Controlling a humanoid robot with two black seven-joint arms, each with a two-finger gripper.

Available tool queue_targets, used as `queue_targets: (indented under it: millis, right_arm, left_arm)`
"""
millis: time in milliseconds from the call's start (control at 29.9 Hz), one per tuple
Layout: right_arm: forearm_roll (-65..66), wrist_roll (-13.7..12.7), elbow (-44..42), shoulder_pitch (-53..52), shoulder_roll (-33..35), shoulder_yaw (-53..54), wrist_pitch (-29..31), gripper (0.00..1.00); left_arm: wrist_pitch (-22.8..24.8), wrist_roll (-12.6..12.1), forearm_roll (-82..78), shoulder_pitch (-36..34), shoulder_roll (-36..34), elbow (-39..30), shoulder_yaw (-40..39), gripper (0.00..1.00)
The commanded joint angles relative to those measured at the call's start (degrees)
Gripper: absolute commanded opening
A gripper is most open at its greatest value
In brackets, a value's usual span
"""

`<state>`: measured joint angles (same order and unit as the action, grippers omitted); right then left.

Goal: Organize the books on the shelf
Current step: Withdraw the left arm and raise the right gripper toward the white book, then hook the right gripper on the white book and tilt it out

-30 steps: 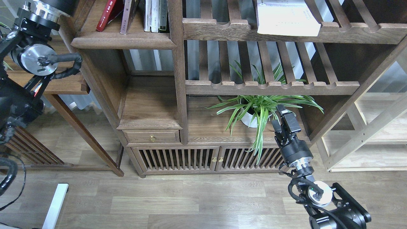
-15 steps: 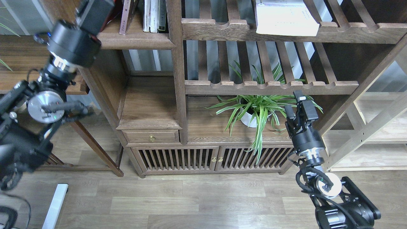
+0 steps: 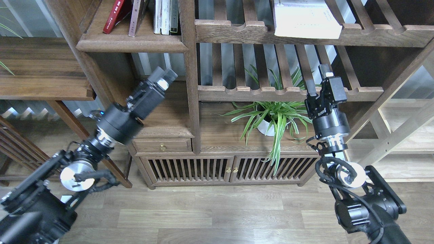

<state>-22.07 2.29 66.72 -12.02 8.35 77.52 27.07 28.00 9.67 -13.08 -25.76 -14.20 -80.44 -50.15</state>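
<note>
A dark red book (image 3: 114, 16) leans right on the shelf (image 3: 132, 44), the solid board with a rounded lip at the top left. A second paperback (image 3: 137, 17) leans beside it, with thin white- and dark-spined books (image 3: 166, 17) upright to the right. A thick white book (image 3: 307, 20) lies flat on the upper slatted rack. My left gripper (image 3: 164, 75) points up-right in front of the compartment below the shelf; its fingers cannot be told apart and nothing shows in it. My right gripper (image 3: 318, 77) stands open and empty at the lower slatted rack's front rail.
A potted spider plant (image 3: 274, 117) sits under the lower slatted rack (image 3: 288, 93), just left of my right arm. A board with a small brass-knobbed drawer (image 3: 162, 145) lies below my left gripper. A wooden side table (image 3: 44, 74) stands at the left, and a light-wood frame (image 3: 396, 135) at the right.
My left arm swung down from the top left shelf corner to the lower compartment. My right gripper rose from beside the plant to the lower rack's rail.
</note>
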Motion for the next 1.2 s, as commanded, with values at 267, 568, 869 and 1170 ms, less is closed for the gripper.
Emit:
queue_targets:
  millis: [267, 568, 869, 1170]
  right_arm:
    - [0.53, 0.0, 5.7, -5.91, 0.61, -1.23, -9.66, 0.86]
    - [0.62, 0.0, 6.93, -9.69, 0.26, -1.93, -14.76, 0.85]
    - [0.71, 0.0, 7.98, -12.76, 0.52, -1.93, -23.81, 0.76]
    - [0.62, 0.96, 8.42, -16.9, 0.35, -1.49, -35.06, 0.66]
  left_arm:
    - [0.0, 0.0, -0.1, 0.18, 0.31, 10.03, 3.66, 0.99]
    - [0.0, 0.17, -0.1, 0.27, 0.22, 14.08, 4.63, 0.99]
    - [0.0, 0.26, -0.1, 0.36, 0.31, 14.17, 4.71, 0.99]
    - [0.0, 0.26, -0.1, 0.71, 0.05, 14.17, 4.71, 0.99]
